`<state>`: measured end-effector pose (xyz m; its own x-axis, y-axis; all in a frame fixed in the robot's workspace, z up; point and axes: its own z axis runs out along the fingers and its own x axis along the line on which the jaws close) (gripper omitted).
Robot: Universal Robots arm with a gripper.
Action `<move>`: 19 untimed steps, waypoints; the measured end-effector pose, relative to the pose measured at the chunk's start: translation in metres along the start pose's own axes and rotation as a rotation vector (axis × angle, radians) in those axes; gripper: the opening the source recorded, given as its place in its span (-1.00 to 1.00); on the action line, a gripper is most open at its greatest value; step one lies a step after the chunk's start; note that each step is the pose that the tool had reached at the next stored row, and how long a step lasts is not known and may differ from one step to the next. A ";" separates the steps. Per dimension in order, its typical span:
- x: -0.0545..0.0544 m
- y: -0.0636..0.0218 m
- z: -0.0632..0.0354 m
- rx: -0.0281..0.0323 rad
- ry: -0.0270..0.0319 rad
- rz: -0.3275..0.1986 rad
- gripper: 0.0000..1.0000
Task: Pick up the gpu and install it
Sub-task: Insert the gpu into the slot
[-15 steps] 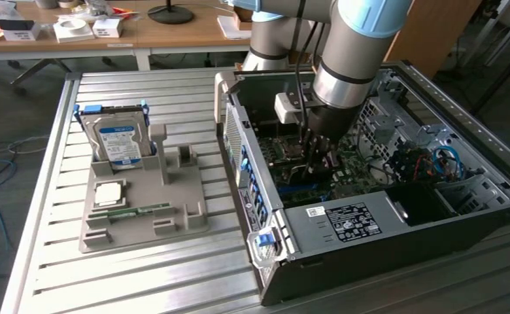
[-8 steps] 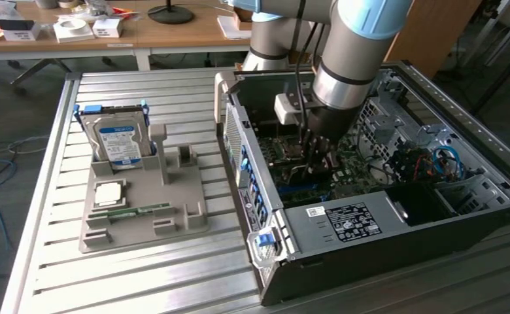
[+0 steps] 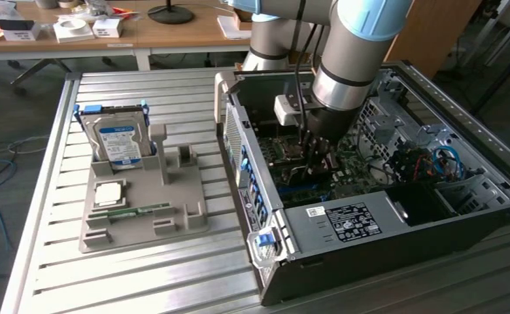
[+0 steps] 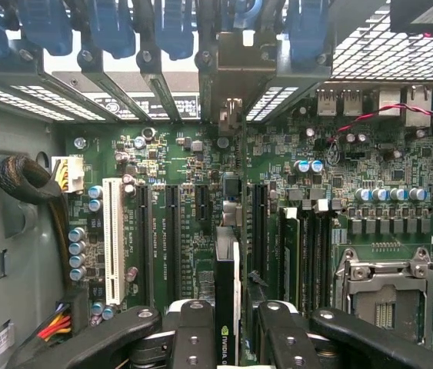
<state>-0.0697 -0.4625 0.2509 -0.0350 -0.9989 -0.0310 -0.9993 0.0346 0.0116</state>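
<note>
Jaws clamped on the gpu (image 4: 227, 296) is what we see in the wrist view: the gripper (image 4: 228, 330) has one black finger (image 4: 194, 334) on each flat side of the thin dark card, partway closed, holding it edge-on above the green motherboard (image 4: 201, 223), roughly in line with the black expansion slots (image 4: 171, 231). In the exterior view we find the arm (image 3: 359, 46) reaching down into the open computer case (image 3: 395, 216), while the hard drive (image 3: 119, 140) stands in the grey holder tray (image 3: 142, 222) on the exterior view's left.
</note>
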 end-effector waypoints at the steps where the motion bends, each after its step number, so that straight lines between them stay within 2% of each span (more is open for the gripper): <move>1: 0.000 0.0000 0.0000 0.0000 0.0000 0.000 -0.47; 7: 0.000 0.0000 0.0001 0.0001 -0.0001 0.000 -0.44; 8: 0.000 0.0000 0.0000 0.0001 -0.0001 0.000 -0.32; 10: 0.000 0.0000 -0.0002 0.0001 -0.0003 0.000 -0.32; 19: 0.000 0.0002 -0.0154 0.0003 -0.0001 0.000 -0.32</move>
<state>-0.0696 -0.4625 0.2662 -0.0350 -0.9989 -0.0311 -0.9993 0.0347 0.0113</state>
